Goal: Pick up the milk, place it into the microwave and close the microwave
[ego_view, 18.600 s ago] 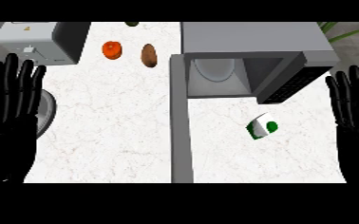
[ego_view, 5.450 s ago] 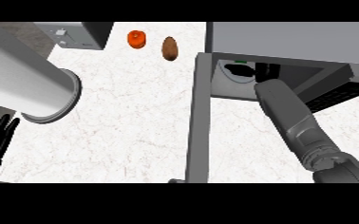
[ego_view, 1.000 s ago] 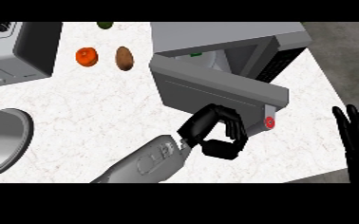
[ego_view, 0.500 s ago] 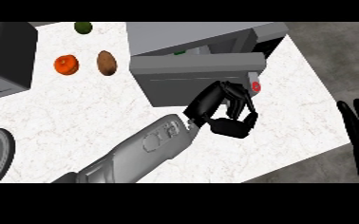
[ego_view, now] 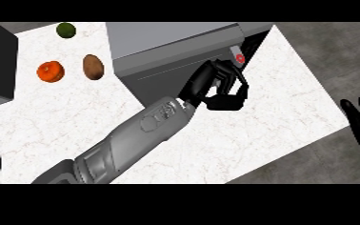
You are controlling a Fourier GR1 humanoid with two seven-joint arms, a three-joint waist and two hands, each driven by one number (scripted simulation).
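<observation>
The grey microwave (ego_view: 175,43) stands at the back of the counter. Its door (ego_view: 179,74) is swung almost shut, with the black control panel at its right end beside a small red button (ego_view: 239,57). The milk does not show; the door hides the inside. My left hand (ego_view: 224,86) reaches in from the lower left on a long grey forearm. Its fingers are curled and hold nothing, and they rest against the door's free end near the button. My right hand (ego_view: 351,118) shows only as straight fingers at the right edge, away from the microwave.
Left of the microwave lie an orange fruit (ego_view: 51,71), a brown oval one (ego_view: 93,66) and a green one (ego_view: 65,29). A dark appliance (ego_view: 5,62) fills the left edge. The white counter (ego_view: 281,114) ends in a slanted edge at the lower right.
The door has swung further toward the microwave's body, from half open to nearly shut, with my left hand following its free end. The right hand stays at the right edge.
</observation>
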